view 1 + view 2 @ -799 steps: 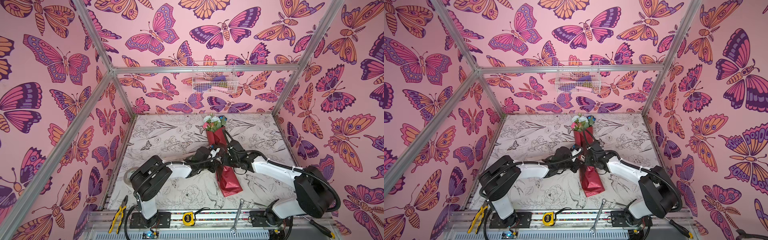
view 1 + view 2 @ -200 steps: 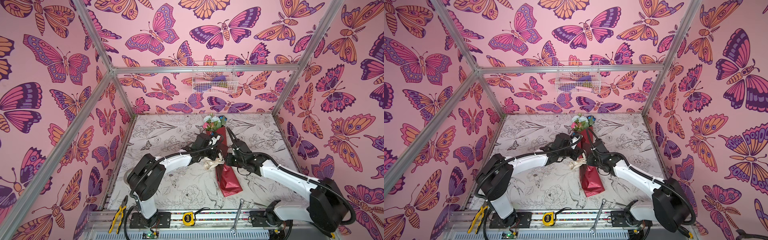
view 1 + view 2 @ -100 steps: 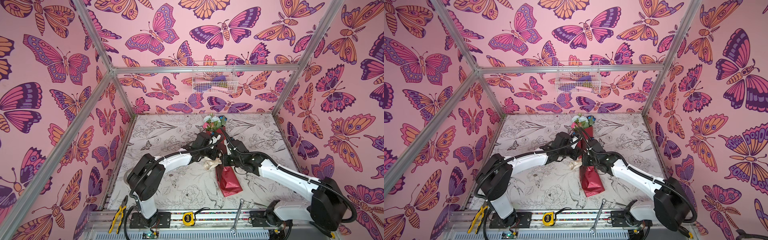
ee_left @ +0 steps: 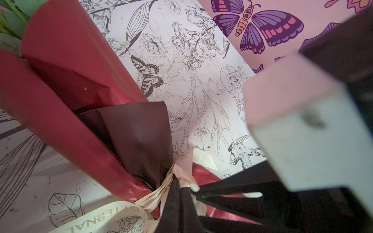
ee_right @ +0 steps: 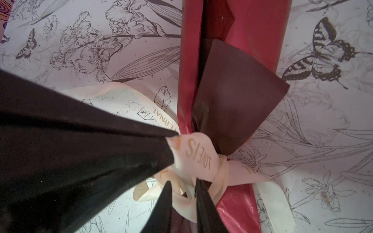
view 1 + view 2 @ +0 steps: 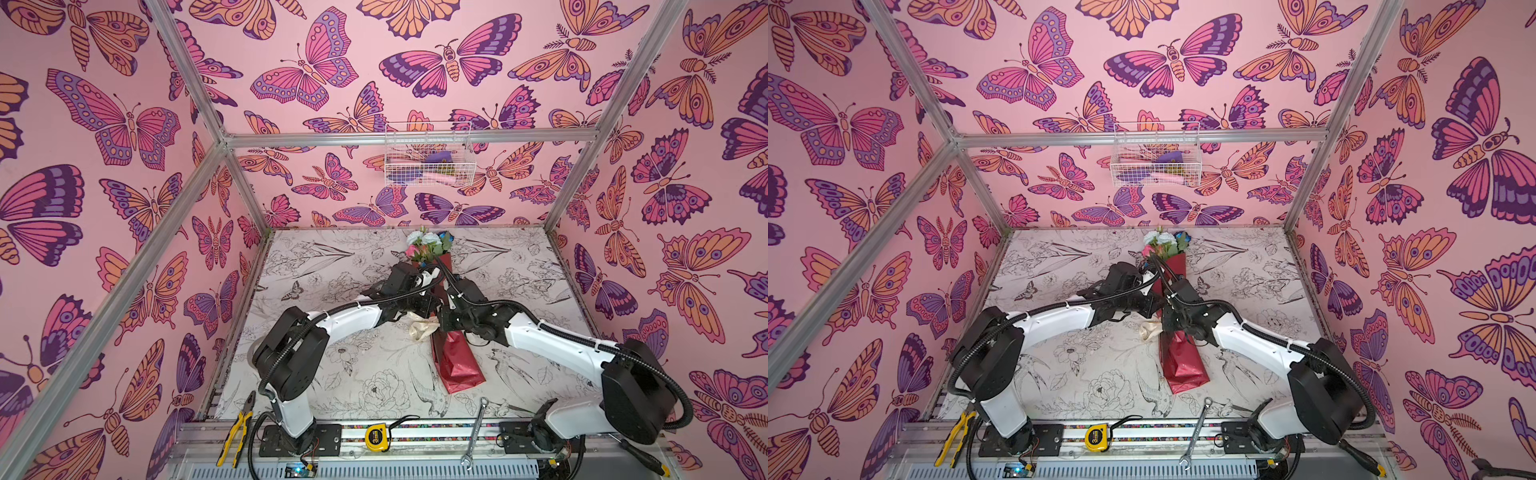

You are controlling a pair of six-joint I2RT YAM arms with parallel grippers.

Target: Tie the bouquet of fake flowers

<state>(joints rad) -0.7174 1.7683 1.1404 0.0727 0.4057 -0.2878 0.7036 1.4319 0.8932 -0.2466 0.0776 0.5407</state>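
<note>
Dark red glossy paper wraps the bouquet of fake flowers (image 6: 453, 357), which lies along the middle of the counter (image 6: 374, 374) in both top views. Its white, pink and blue heads (image 6: 428, 245) point toward the back wall and its wrapped foot toward the front rail.

Both arms meet over its waist. There a cream ribbon (image 5: 198, 155) (gold lettering, "LOVE IS" legible in the right wrist view) is bunched round the paper in a knot, with one tail curling off onto the counter. The left fingers (image 4: 173, 205) are pressed together on a fold of that ribbon, right at the knot. The right fingers (image 5: 161, 211) stand a little apart astride another loop of the ribbon just beside them; whether they pinch it or merely straddle it I cannot tell.

Along the front edge lie yellow-handled pliers (image 6: 235, 434), a yellow tape measure (image 6: 377, 437) and a wrench (image 6: 474, 432) (all well apart from the bouquet). A white wire basket (image 6: 428, 156) hangs on the back wall.
</note>
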